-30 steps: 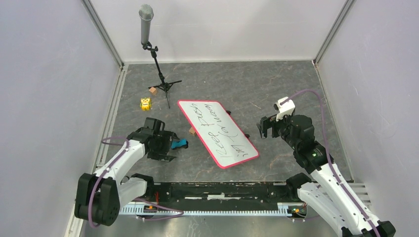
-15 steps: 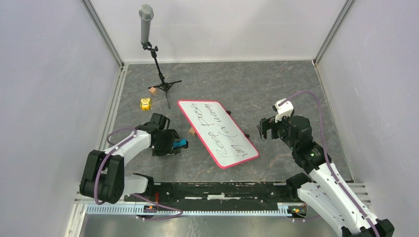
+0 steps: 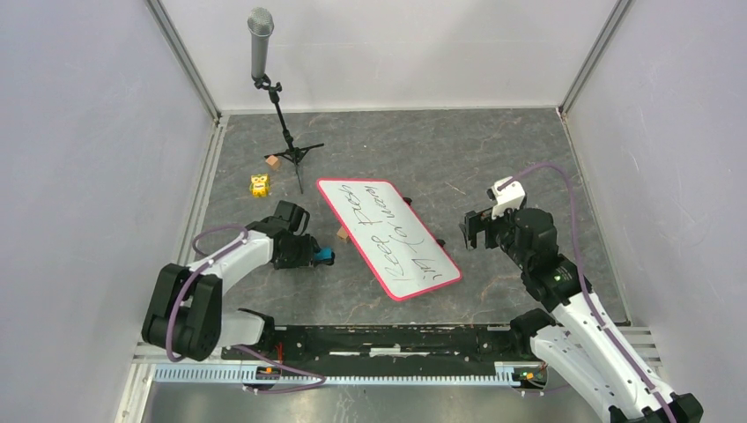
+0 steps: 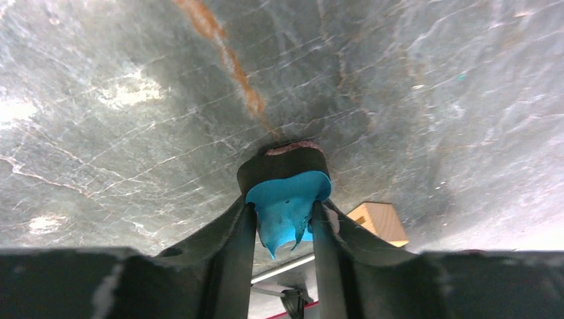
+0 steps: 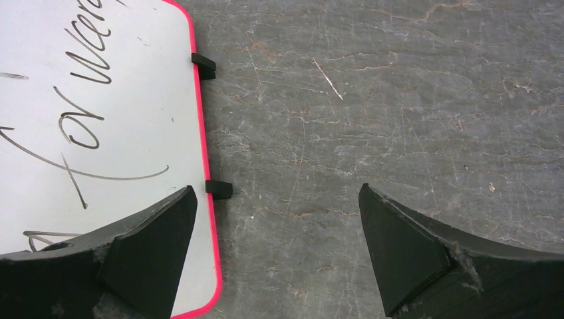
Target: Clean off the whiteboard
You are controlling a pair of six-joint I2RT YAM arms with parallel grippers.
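The whiteboard [image 3: 388, 236] lies flat and slanted mid-table, pink-rimmed, with black handwriting on it. Left of it, my left gripper [image 3: 317, 256] is low on the table, shut on the small blue eraser [image 3: 327, 256]. In the left wrist view the eraser [image 4: 287, 199] bulges, squeezed between the two fingers of the left gripper [image 4: 279, 214]. My right gripper [image 3: 472, 231] hovers open just off the board's right edge. The right wrist view shows the right gripper [image 5: 276, 194] empty, its left finger over the whiteboard [image 5: 100, 133] near two black clips [image 5: 219, 189].
A microphone on a tripod stand [image 3: 284, 123] rises at the back left. A yellow toy [image 3: 259, 185] and a small wooden block [image 3: 273, 162] sit near it. Another wooden block [image 3: 342, 234] lies against the board's left edge, also visible as the block [image 4: 379, 222]. Walls enclose three sides.
My left gripper slid toward the blue eraser and closed its fingers onto it. The right arm and the whiteboard stayed put.
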